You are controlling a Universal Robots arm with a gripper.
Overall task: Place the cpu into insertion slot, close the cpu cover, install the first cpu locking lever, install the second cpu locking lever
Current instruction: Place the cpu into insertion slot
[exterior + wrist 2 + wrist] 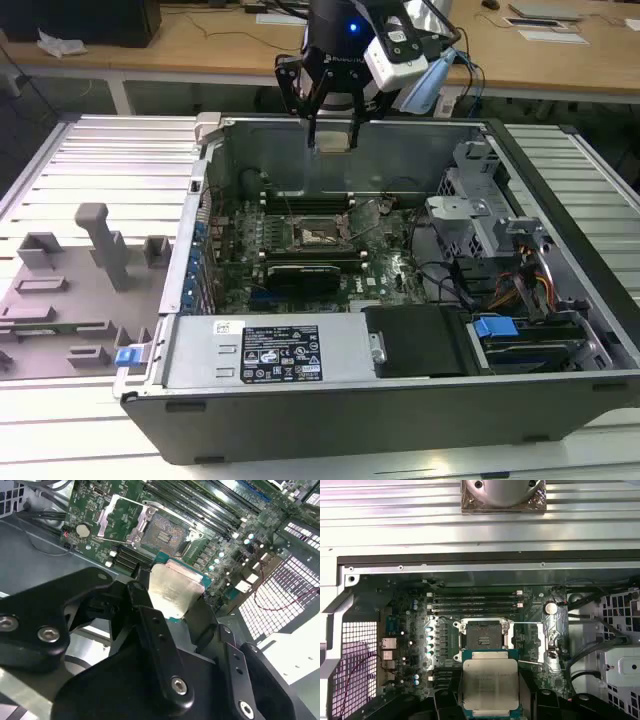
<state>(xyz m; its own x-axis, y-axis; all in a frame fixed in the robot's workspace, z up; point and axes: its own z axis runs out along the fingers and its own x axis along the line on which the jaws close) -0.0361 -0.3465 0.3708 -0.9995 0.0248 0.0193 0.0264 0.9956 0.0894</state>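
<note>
My gripper (332,138) hangs over the motherboard in the open computer case, shut on the cpu (331,143), a flat square chip with a silvery top. Both wrist views show the cpu (176,591) (489,682) clamped between the black fingers (150,630), held in the air well above the board. The insertion slot (317,235) (167,534) (483,633) lies uncovered on the green motherboard below, its pin field bare. The cpu cover (121,516) (528,642), a thin metal frame, stands flipped open beside the slot.
Long memory slots (475,601) run behind the socket and a long black card (305,268) lies in front of it. A power supply (270,352), drive cage (480,225) and cables (520,285) fill the case. A grey fixture plate (70,290) lies at the exterior view's left.
</note>
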